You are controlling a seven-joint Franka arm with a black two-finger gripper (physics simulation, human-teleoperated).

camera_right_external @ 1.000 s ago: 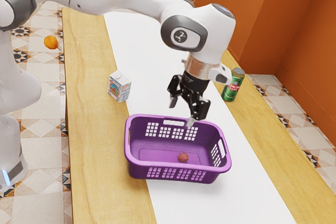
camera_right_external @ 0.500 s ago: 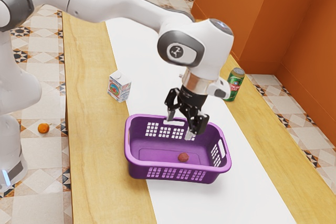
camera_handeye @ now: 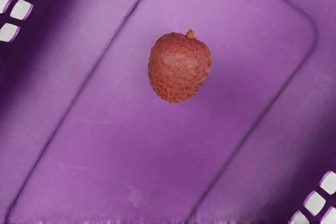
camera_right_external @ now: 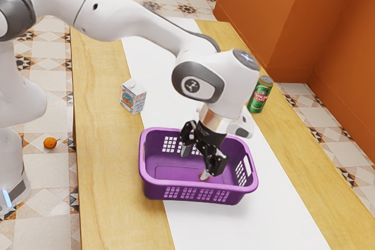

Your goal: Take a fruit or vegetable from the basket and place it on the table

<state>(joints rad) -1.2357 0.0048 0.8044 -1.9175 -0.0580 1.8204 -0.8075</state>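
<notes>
Down from the rim of the purple basket [camera_right_external: 151, 186], the gripper [camera_right_external: 195, 163] has sunk inside its walls, fingers spread well apart and holding nothing. Below it the reddish lychee [camera_handeye: 179, 66] lies on the basket's floor, toward the exterior view's right end and nearer the front long edge than the back. Meanwhile the orange [camera_right_external: 50, 143], in midair in the first frame, is on the tiled floor [camera_right_external: 50, 171].

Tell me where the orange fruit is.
At the exterior view's left, the orange fruit lies on the tiled floor, between the arm's base and the table.
</notes>
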